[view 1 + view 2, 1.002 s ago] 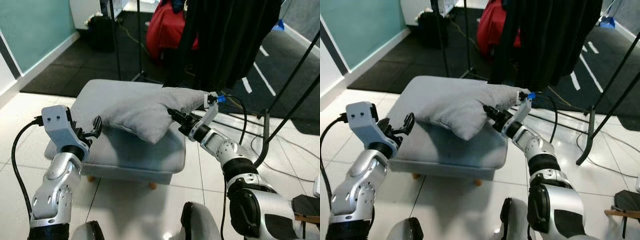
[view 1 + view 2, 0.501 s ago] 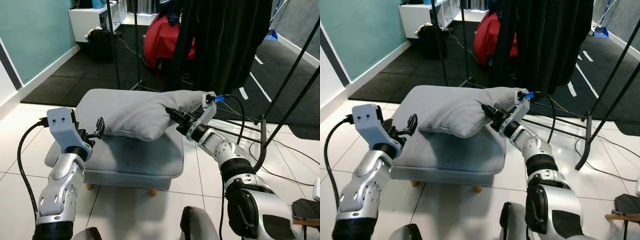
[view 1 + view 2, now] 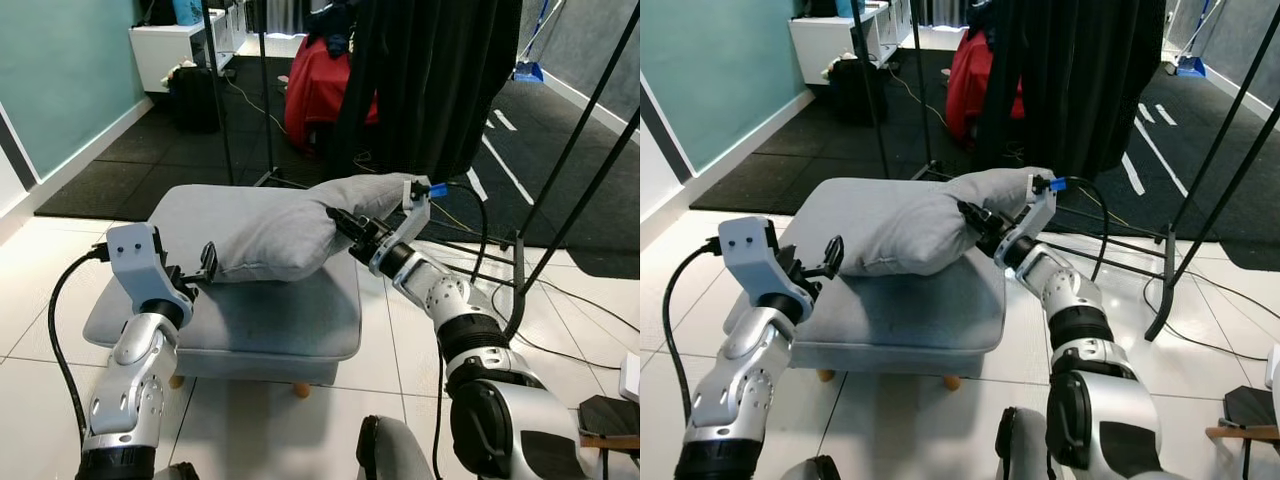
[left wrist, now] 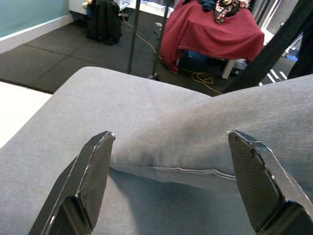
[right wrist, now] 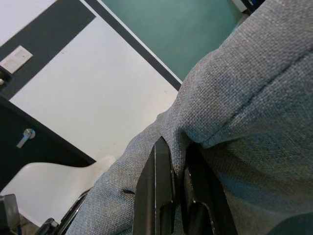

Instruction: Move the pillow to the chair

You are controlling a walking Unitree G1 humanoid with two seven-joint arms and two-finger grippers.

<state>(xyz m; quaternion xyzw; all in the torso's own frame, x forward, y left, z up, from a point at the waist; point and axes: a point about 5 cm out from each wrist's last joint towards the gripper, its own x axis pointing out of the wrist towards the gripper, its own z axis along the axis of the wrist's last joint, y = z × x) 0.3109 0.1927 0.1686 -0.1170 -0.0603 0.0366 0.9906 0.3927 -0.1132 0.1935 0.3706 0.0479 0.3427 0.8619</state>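
Note:
A grey pillow [image 3: 290, 228] is held up off the grey ottoman [image 3: 240, 310], its left end drooping close to the cushion. My right gripper [image 3: 345, 222] is shut on the pillow's right side, its fingers [image 5: 164, 196] pinching a fold of the fabric. My left gripper [image 3: 208, 265] is open just short of the pillow's left end, its fingertips [image 4: 95, 171] spread either side of the pillow's corner [image 4: 161, 169] without touching it. A white chair [image 5: 44, 191] shows beneath the pillow in the right wrist view.
Black garments [image 3: 430, 80] hang on a rack [image 3: 590, 130] behind the ottoman. A red-covered thing [image 3: 320, 85] and a black bag [image 3: 190, 85] stand farther back on dark carpet. Cables [image 3: 560, 300] lie on white tile at right. A teal wall [image 3: 60, 70] runs along the left.
The right gripper has lifted the pillow higher. The left gripper has stayed open near its left end. The camera tilted up.

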